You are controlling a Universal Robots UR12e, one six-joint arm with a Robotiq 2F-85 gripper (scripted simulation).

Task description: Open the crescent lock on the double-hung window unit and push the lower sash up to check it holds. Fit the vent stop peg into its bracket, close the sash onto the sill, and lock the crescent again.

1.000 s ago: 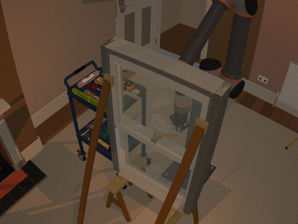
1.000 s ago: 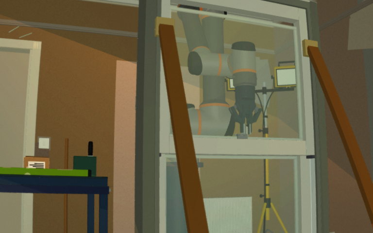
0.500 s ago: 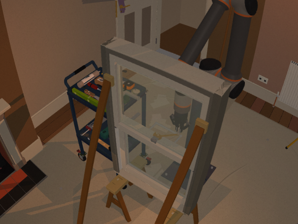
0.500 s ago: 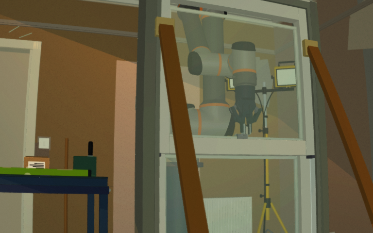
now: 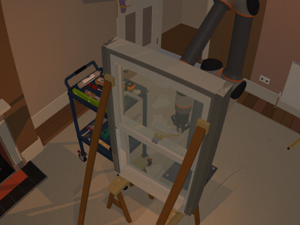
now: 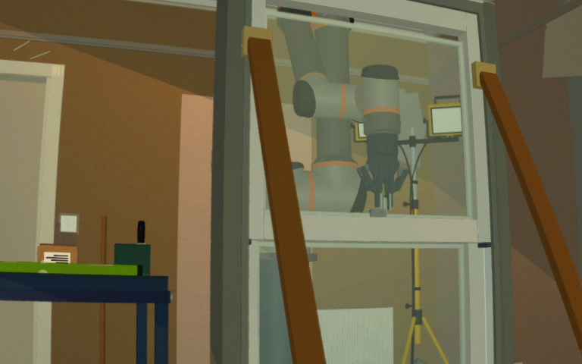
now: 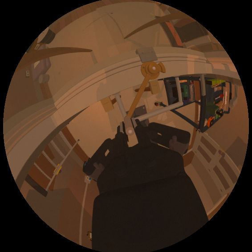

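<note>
At the middle of the window unit (image 5: 164,121), on the meeting rail (image 6: 369,227), sits the brass crescent lock (image 7: 152,68) beside its grey keeper plate (image 7: 146,54). Its long lever (image 7: 138,98) swings out from the rail toward the arm and ends in a pale knob (image 7: 129,130). The lower sash (image 5: 157,167) sits down on the sill. My gripper (image 7: 128,131) comes down behind the glass just above the rail (image 6: 383,201) (image 5: 180,128). It is closed on the knob end of the lock lever.
Behind the window stand a blue tool cart (image 5: 89,96) on castors and a work light on a yellow tripod (image 6: 414,257). Two brown timber props (image 5: 95,150) (image 5: 184,172) lean against the frame's front, which rests on small sawhorses (image 5: 118,193).
</note>
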